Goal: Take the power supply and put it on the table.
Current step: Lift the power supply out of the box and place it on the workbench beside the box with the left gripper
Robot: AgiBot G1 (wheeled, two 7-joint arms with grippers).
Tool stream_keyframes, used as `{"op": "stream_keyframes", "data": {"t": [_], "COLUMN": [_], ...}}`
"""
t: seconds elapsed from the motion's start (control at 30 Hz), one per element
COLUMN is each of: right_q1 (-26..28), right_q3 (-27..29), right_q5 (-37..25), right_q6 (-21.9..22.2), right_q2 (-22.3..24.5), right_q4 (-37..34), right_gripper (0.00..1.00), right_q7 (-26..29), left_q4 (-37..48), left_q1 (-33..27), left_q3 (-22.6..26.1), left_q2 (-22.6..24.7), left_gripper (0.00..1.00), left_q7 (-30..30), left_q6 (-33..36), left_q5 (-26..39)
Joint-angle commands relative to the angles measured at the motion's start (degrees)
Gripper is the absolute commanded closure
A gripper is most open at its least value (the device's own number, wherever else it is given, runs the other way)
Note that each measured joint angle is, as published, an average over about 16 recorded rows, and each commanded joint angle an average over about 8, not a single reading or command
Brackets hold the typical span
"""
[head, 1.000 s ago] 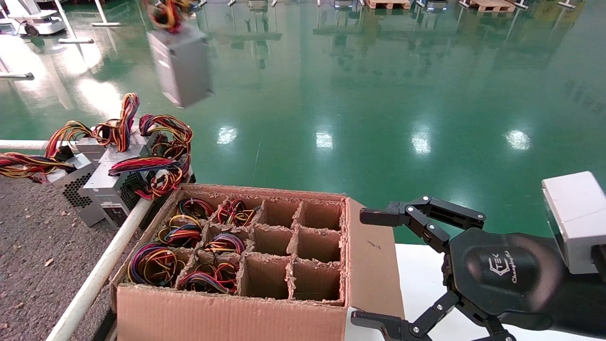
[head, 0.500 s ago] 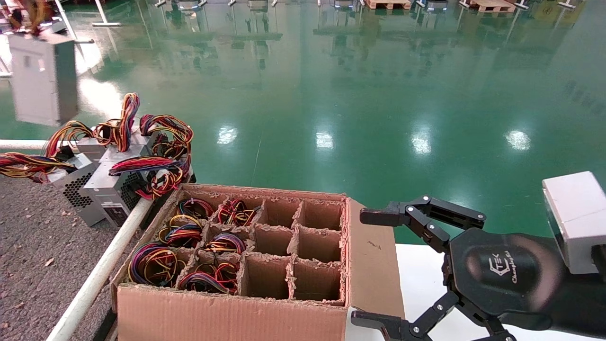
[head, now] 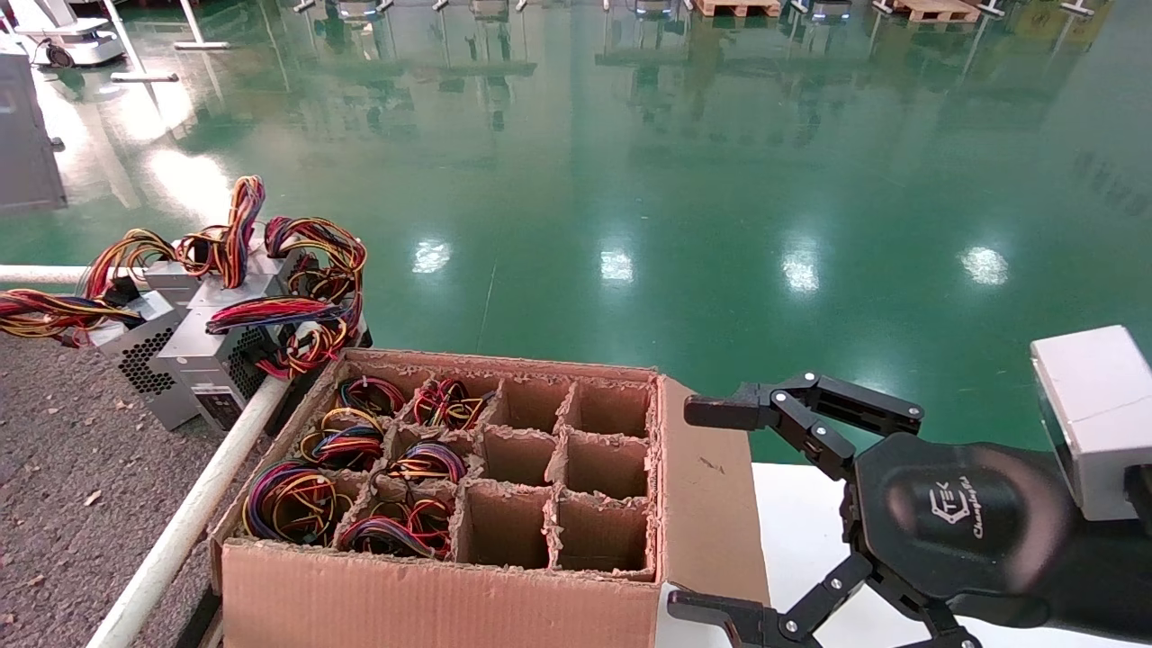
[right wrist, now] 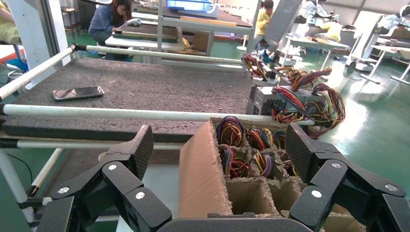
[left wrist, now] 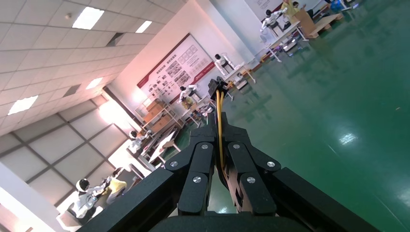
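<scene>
The power supply (head: 29,135) hangs in the air at the far left edge of the head view, above the table (head: 54,468); only part of its grey box shows there. My left gripper (left wrist: 218,126) is out of the head view. In its wrist view it is shut on a yellow wire (left wrist: 218,104) of that supply's bundle, which ends in a black plug. My right gripper (head: 693,508) (right wrist: 220,145) stands open beside the cardboard box (head: 432,603), holding nothing.
Several power supplies (head: 193,351) (right wrist: 270,99) with coloured wires lie on the table's far corner by the white rail (head: 189,513). The box's left cells hold wire bundles (head: 292,499); its right cells are empty. A phone (right wrist: 77,93) lies on the table.
The hanging power supply has swung left across the head view, from above the box's far left to the picture's left edge. The right arm has not moved.
</scene>
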Motion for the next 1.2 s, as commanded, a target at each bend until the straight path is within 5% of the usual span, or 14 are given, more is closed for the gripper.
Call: {"op": "stream_keyframes", "data": {"t": [0.03,0.4,1.2], "right_q1": [0.0,0.0,0.0], "right_q3": [0.0,0.0,0.0], "right_q5": [0.0,0.0,0.0], "right_q6": [0.0,0.0,0.0], "right_q2": [0.0,0.0,0.0], "right_q4": [0.0,0.0,0.0], "right_gripper": [0.0,0.0,0.0], "right_q7": [0.0,0.0,0.0], "left_q4": [0.0,0.0,1.5], "left_q1": [-0.1,0.5,4.2], "left_q3": [0.0,0.0,0.5], "left_q2": [-0.1,0.7,-0.8], "left_gripper": [1.0,1.0,1.0], "left_q7": [0.0,0.2,1.9], "left_q6": [0.0,-0.6,-16.7], "left_q5": [0.0,0.0,0.7]}}
